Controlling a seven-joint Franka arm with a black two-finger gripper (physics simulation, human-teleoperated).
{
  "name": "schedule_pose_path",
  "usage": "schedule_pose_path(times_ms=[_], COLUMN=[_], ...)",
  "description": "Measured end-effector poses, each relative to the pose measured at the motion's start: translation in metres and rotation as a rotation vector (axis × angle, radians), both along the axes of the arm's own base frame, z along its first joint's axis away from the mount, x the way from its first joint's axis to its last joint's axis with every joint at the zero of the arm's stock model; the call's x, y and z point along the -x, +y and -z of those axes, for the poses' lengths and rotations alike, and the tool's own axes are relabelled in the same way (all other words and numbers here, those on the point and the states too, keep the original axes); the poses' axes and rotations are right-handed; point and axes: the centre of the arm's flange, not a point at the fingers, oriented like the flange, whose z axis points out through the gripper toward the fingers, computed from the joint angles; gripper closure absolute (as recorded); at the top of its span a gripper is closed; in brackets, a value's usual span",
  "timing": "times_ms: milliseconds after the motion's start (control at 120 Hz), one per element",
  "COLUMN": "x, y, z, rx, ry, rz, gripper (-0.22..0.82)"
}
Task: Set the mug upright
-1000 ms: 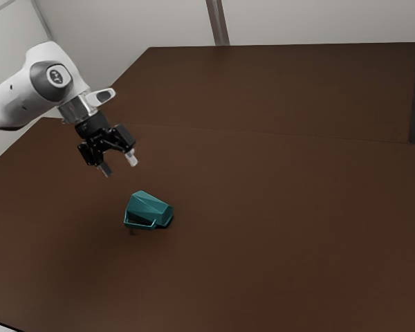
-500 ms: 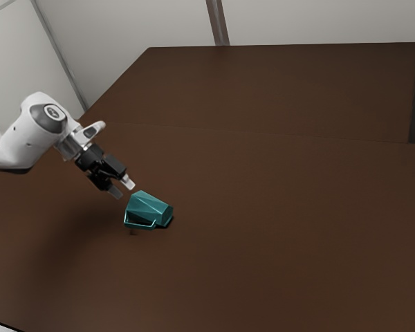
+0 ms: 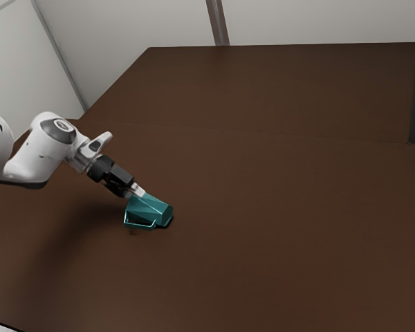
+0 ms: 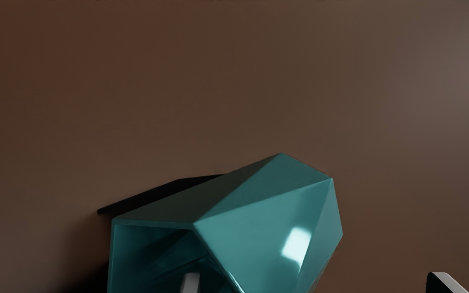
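While the gripper (image 3: 133, 193) stands open at left center, one finger (image 4: 191, 283) at the mouth of the tipped mug (image 3: 152, 209), brown table (image 3: 277, 228) beneath, pale wall (image 3: 318, 21) across top.

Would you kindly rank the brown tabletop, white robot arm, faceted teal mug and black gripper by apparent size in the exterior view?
1. Brown tabletop
2. White robot arm
3. Faceted teal mug and black gripper: too alike to rank
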Motion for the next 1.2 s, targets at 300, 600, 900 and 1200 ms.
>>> schedule_pose_path(times_ms=[300, 600, 900, 1200], x=[0.005, 0.006, 0.005, -0.003], y=[-0.001, -0.008, -0.012, -0.054], z=[0.013, 0.006, -0.006, -0.07], rx=[0.078, 0.117, 0.118, -0.136], ry=[-0.014, -0.044, -0.084, -0.179], rz=[0.023, 0.065, 0.093, 0.234], gripper=[0.36, 0.71, 0.77, 0.78])
